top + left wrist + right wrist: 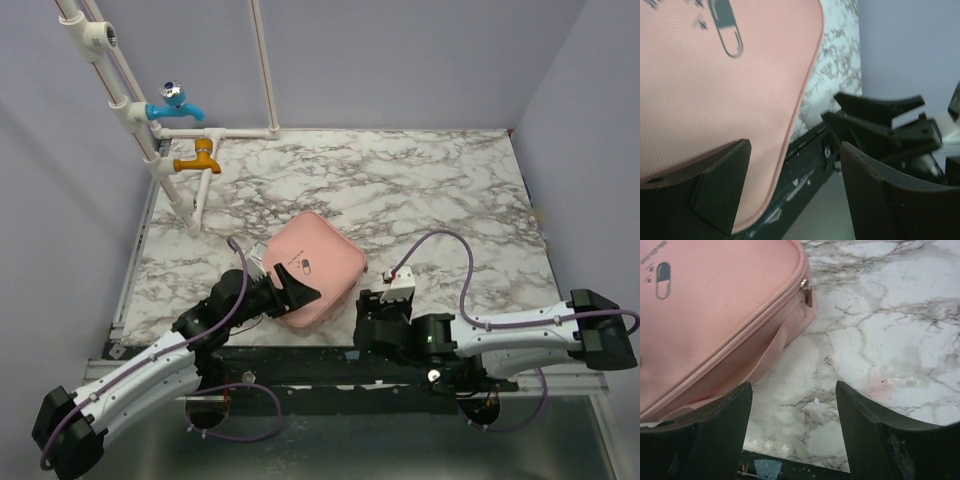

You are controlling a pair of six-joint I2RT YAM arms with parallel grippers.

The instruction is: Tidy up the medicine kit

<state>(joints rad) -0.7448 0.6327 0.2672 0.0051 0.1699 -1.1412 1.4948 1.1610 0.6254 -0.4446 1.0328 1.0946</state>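
The pink medicine kit (322,262) lies closed on the marble table near its front edge, with the pill logo on its lid facing up. My left gripper (300,288) is open at the kit's near corner. In the left wrist view (795,185) one finger (722,187) lies over the pink lid (715,90) and the other is off its edge. My right gripper (372,303) is open and empty just right of the kit. In the right wrist view (792,415) it frames bare marble beside the kit (705,315). The zipper pull (807,292) hangs at the corner.
White pipes with a blue tap (178,100) and an orange valve (200,157) stand at the back left. The table's dark front rail (330,355) runs just below the kit. My right arm (880,125) shows close by in the left wrist view.
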